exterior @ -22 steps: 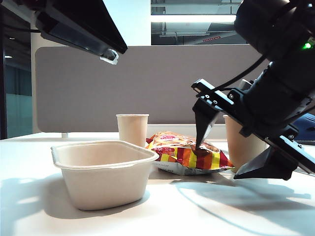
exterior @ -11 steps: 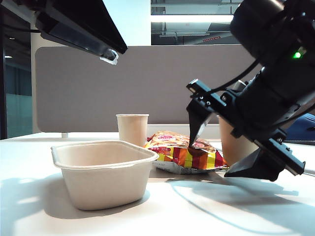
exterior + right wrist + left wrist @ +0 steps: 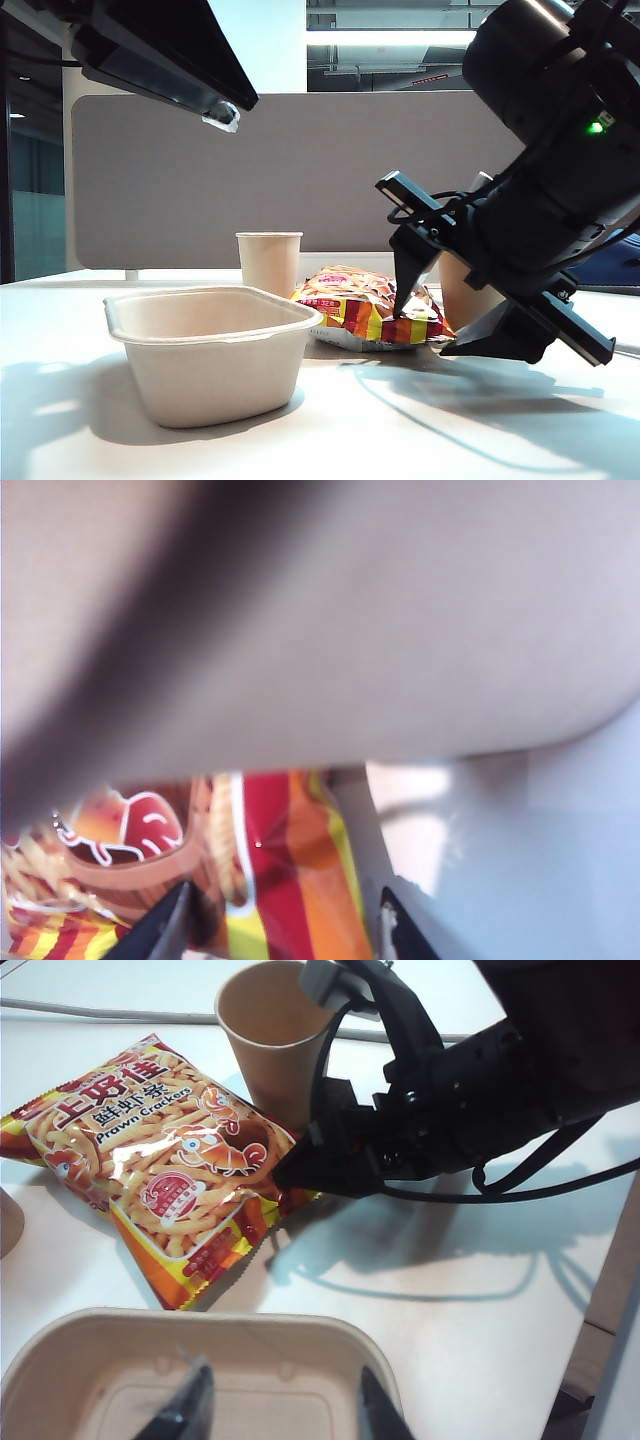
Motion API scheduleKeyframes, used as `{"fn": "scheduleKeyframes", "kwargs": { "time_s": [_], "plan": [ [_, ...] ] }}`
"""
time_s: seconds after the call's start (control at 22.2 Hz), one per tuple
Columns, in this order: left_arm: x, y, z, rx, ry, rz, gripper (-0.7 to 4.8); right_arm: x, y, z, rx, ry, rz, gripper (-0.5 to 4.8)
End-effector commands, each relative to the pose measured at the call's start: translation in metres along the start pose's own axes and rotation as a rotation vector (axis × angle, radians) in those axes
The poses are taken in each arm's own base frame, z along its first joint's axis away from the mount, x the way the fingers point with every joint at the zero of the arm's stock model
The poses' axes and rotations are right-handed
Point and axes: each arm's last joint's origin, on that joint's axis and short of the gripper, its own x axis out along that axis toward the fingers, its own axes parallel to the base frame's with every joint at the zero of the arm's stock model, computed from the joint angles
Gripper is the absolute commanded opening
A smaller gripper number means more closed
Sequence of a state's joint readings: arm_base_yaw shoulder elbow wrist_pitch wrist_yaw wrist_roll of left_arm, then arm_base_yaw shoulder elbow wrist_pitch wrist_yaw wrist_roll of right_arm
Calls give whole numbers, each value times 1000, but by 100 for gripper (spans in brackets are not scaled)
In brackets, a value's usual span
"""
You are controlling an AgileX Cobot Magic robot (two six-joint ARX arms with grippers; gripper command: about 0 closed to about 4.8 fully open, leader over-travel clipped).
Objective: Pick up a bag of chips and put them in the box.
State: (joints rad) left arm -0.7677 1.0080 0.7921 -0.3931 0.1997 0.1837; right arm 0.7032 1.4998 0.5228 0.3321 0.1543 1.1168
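**Right gripper lowered onto the bag's striped edge, jaws narrowing**

Exterior view: The right gripper is seen lower than a second ago, its upper finger now planted on the near striped edge of the bag of chips where it earlier stood higher over the bag's top. The lower finger lies along the table beside that edge. The gap between the fingers is narrower than it was, though a firm pinch cannot be confirmed here. The bag rests flat on the table behind and to the right of the box, between two paper cups. The box is unmoved. The left arm is held high at the upper left, unchanged.

Left wrist view: The left gripper is shown hovering over the box, its fingers apart with nothing between them. The bag is seen lying near the box rim, with the right gripper at its corner next to a paper cup.

Right wrist view: The red, orange and yellow stripes of the bag are framed between the right gripper's dark fingertips, a blurred cup wall filling the rest. Whether the film is caught cannot be told.

The grasp is judged to be in progress; lifting and carrying to the box are not yet done.
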Motion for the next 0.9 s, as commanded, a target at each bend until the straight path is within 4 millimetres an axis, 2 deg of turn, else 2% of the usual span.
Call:
{"fn": "scheduleKeyframes", "kwargs": {
  "time_s": [0.05,0.27,0.77,0.86,0.9],
  "plan": [
    [-1,0,2,6,-12,-3,184,0,3,1,4,-9,21,223],
    [-1,0,2,6,-12,-2,184,0,3,1,-20,-4,24,117],
    [-1,0,2,5,-12,-1,184,0,5,1,-22,15,54,41],
    [-1,0,2,5,-11,-1,184,-1,6,1,-23,20,72,-1],
    [-1,0,2,5,-12,-1,184,-1,7,1,-28,22,81,-1]
  ]
}}
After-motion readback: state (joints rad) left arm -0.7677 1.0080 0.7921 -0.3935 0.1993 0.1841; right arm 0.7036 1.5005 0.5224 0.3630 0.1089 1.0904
